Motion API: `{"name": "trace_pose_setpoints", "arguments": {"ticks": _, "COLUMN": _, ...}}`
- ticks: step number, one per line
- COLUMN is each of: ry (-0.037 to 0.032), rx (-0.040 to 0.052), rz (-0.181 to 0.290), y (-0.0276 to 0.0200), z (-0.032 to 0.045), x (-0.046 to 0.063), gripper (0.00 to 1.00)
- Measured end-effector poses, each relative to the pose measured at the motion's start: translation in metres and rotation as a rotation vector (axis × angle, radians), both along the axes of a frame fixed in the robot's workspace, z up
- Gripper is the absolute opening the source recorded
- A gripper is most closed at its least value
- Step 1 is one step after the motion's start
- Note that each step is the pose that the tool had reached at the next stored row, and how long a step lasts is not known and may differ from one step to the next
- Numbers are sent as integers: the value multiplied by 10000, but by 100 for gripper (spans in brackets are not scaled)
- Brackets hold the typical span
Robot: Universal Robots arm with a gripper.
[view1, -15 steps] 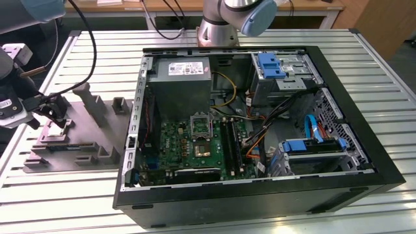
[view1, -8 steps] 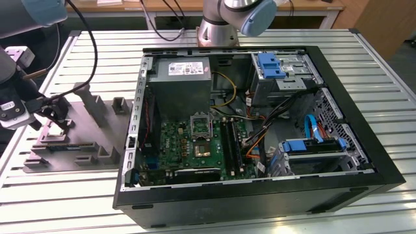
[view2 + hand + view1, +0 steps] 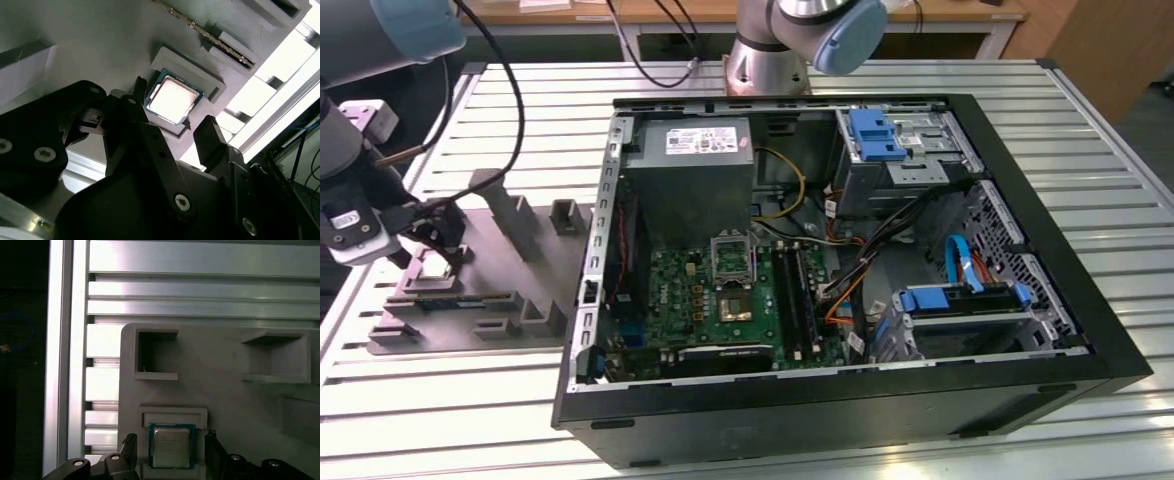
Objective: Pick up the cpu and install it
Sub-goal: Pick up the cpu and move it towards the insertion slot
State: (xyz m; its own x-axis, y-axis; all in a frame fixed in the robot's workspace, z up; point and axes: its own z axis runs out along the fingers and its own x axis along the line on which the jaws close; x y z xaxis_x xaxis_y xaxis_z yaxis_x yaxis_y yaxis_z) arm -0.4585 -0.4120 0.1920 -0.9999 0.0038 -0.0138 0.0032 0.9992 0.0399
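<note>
The pickup step is judged to be in hand. The claw (image 3: 172,102) is spread apart, its fingers (image 3: 207,132) set to either side of the cpu (image 3: 173,100). The cpu is seated flat in a recess of the grey holder (image 3: 507,272) on the counter (image 3: 1101,140), beside the open computer case (image 3: 1074,335). The chip is not touched. A clean grip calls for fingers squared to its edges.

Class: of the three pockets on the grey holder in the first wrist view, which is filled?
The pocket straddled by the open gripper: it holds the cpu; the other two pockets are empty.
</note>
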Motion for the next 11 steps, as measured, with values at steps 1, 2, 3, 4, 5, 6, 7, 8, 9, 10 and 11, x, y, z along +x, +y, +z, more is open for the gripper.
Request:
{"name": "trace_pose_setpoints", "arguments": {"ticks": 1, "ry": -1, "rx": 0, "rz": -2, "y": 3, "z": -8, "x": -3, "gripper": 65}}
{"name": "trace_pose_setpoints", "arguments": {"ticks": 2, "ry": -1, "rx": 0, "rz": -5, "y": 6, "z": -16, "x": -6, "gripper": 65}}
{"name": "trace_pose_setpoints", "arguments": {"ticks": 3, "ry": -1, "rx": 0, "rz": -5, "y": 7, "z": -24, "x": -9, "gripper": 65}}
{"name": "trace_pose_setpoints", "arguments": {"ticks": 4, "ry": -2, "rx": 0, "rz": -7, "y": 8, "z": -32, "x": -13, "gripper": 65}}
{"name": "trace_pose_setpoints", "arguments": {"ticks": 5, "ry": -6, "rx": -1, "rz": -9, "y": 8, "z": -41, "x": -18, "gripper": 65}}
{"name": "trace_pose_setpoints", "arguments": {"ticks": 6, "ry": -12, "rx": -1, "rz": -9, "y": 8, "z": -50, "x": -19, "gripper": 65}}
{"name": "trace_pose_setpoints", "arguments": {"ticks": 7, "ry": -16, "rx": -3, "rz": -9, "y": 8, "z": -53, "x": -19, "gripper": 65}}
{"name": "trace_pose_setpoints", "arguments": {"ticks": 8, "ry": -15, "rx": -4, "rz": -9, "y": 8, "z": -53, "x": -20, "gripper": 65}}
{"name": "trace_pose_setpoints", "arguments": {"ticks": 9, "ry": -15, "rx": -5, "rz": -10, "y": 9, "z": -53, "x": -20, "gripper": 65}}
{"name": "trace_pose_setpoints", "arguments": {"ticks": 10, "ry": -16, "rx": -4, "rz": -11, "y": 9, "z": -53, "x": -20, "gripper": 65}}
{"name": "trace_pose_setpoints", "arguments": {"ticks": 11, "ry": -16, "rx": -4, "rz": -10, "y": 9, "z": -53, "x": -20, "gripper": 65}}
